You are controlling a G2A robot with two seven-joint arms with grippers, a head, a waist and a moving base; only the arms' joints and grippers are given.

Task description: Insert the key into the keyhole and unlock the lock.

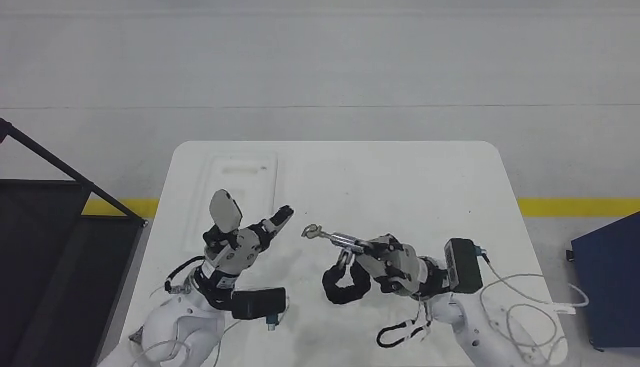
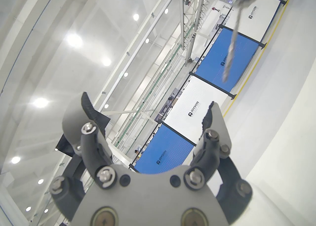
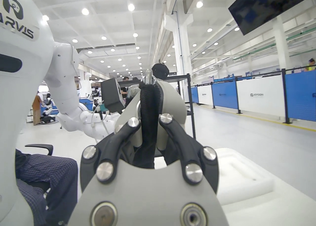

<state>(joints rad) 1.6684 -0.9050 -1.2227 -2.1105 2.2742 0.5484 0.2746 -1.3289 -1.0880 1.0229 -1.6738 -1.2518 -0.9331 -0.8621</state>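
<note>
My right gripper (image 1: pixel 347 243) hangs over the middle of the white table (image 1: pixel 420 182), shut on the black-sleeved lock. The key's looped head sticks out of the silver lock cylinder toward the left gripper (image 1: pixel 282 214). In the right wrist view the right gripper's fingers (image 3: pixel 149 86) are pressed together, and a curved bit of metal (image 3: pixel 148 75) pokes out above them. The left gripper (image 2: pixel 148 101) is open and holds nothing. It tilts upward a short gap from the key's head, and the blurred key (image 2: pixel 229 46) hangs in front of it.
A white foam tray (image 1: pixel 240 167) with a shallow recess lies at the table's back left and also shows beyond the right gripper (image 3: pixel 237 170). A black frame (image 1: pixel 60 172) stands off the table's left edge. Loose cables (image 1: pixel 530 297) trail by the right arm.
</note>
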